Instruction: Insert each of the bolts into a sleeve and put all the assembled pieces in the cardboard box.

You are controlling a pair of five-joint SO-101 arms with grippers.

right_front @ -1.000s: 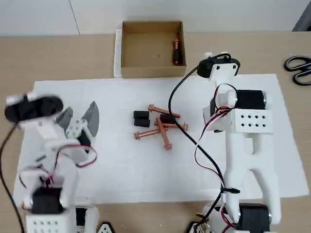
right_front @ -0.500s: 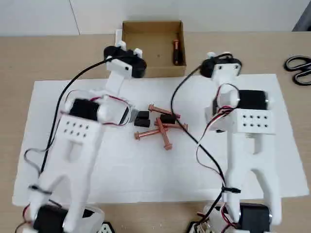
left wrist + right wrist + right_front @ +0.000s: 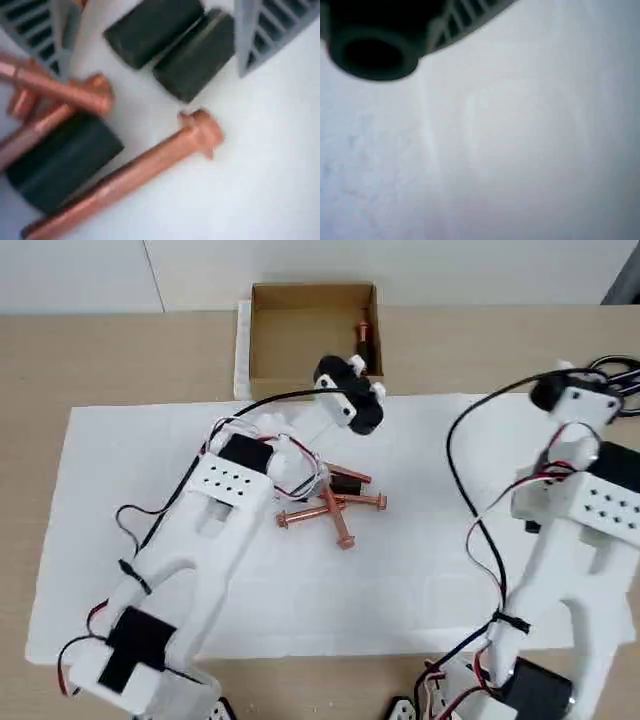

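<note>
I have the left gripper (image 3: 152,75) low over the pile in the middle of the white sheet (image 3: 450,570), jaws spread wide and holding nothing. A pair of sleeves (image 3: 170,45) lies side by side between its two fingers (image 3: 270,30). Just beside them a loose bolt (image 3: 130,175) rests against a third sleeve (image 3: 60,160), with more bolts (image 3: 55,90) crossed nearby. Behind the pile, the cardboard box (image 3: 290,388) holds one assembled piece (image 3: 362,335) by its right wall. Out on the right, the right gripper (image 3: 405,35) is pinching a black sleeve (image 3: 367,55) above bare sheet.
</note>
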